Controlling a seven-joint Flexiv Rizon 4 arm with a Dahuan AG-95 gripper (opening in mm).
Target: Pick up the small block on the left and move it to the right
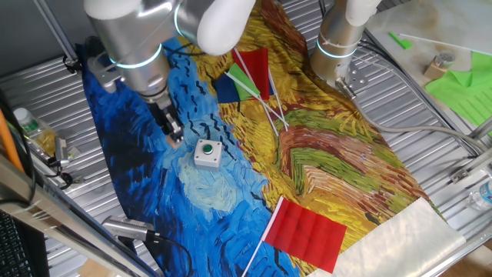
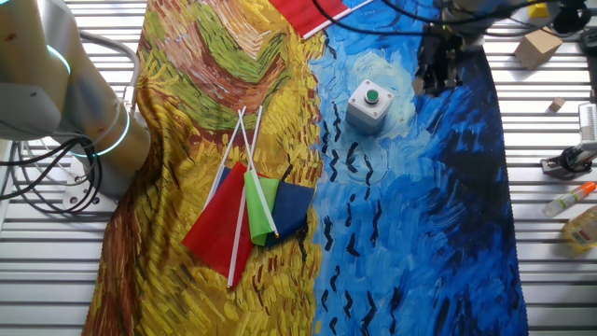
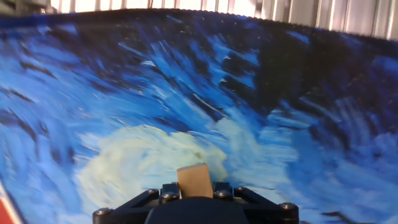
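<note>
The black two-finger hand (image 1: 175, 136) hangs above the blue part of the painted cloth (image 1: 138, 177) on the ribbed metal tabletop (image 1: 46, 85), clamped on the tiny tan wooden cube (image 3: 193, 180), which the hand view shows held at its fingertips, clear of the cloth. Just beside the hand sits the white square box with a green button (image 1: 207, 152); folded red, green and blue flags (image 2: 247, 210) lie bunched together on the yellow part

The silver-and-white robot arm (image 1: 134, 42) reaches down from the upper left in one fixed view, its wrist vertical. Its black two-finger gripper (image 1: 174, 135) points straight down, fingers closed on a small tan wooden cube (image 3: 193, 180), which shows between them in the hand view.
</note>
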